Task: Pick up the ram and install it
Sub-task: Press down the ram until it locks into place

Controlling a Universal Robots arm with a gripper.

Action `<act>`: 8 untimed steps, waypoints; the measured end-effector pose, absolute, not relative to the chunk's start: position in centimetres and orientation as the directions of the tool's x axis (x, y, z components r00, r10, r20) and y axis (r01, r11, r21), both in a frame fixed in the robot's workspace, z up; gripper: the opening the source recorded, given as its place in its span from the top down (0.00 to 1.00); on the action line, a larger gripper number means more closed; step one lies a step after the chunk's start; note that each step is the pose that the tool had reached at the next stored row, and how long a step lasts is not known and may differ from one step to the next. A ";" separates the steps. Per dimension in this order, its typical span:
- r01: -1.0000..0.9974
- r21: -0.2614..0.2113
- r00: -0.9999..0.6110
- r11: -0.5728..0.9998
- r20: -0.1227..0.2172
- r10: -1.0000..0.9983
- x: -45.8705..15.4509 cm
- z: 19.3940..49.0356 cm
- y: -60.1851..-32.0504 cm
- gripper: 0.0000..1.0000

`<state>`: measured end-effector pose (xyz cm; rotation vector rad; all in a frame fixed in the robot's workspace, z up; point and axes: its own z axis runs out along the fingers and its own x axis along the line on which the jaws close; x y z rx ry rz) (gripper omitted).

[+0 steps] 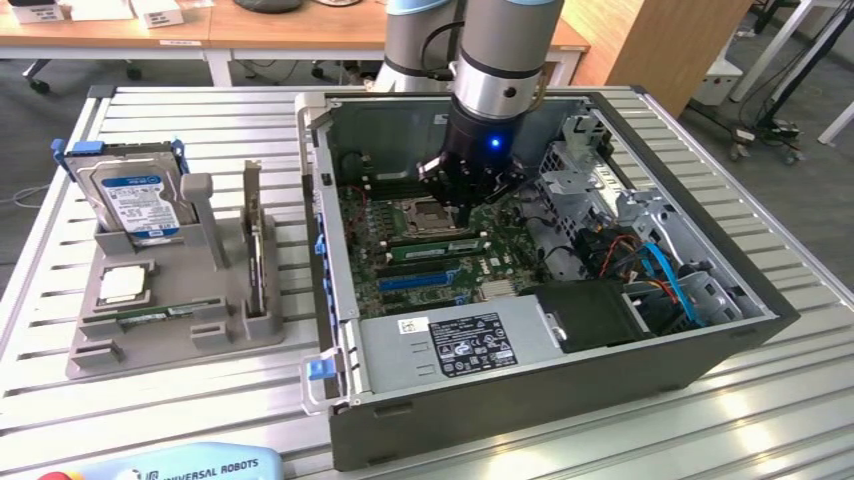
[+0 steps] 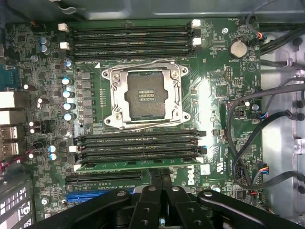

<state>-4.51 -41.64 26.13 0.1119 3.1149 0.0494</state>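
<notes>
Inside the open computer case (image 1: 534, 390), my hand (image 2: 160, 177) is closed tight, holding nothing, its tips a little above the ram (image 2: 138, 165). The ram stands on edge in a memory slot just beside the empty processor socket (image 2: 145, 95). It looks light, thin, stiff and brittle. I would touch only its long bare edge and ends, never chips or contacts. The parts tray (image 1: 174, 345) sits on the worktop (image 1: 160, 420), at the exterior view's left.
</notes>
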 end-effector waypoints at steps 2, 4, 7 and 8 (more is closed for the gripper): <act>0.072 0.031 -0.997 0.997 -0.001 0.073 -4.5 26.1 -41.6 0.90; 0.073 0.030 -0.997 0.997 0.008 0.073 -4.5 26.1 -41.6 0.90; 0.066 0.030 -0.998 0.997 0.011 0.065 -4.4 26.1 -41.6 0.90; 0.059 0.030 -0.998 0.998 0.013 0.058 -4.4 26.1 -41.6 0.90</act>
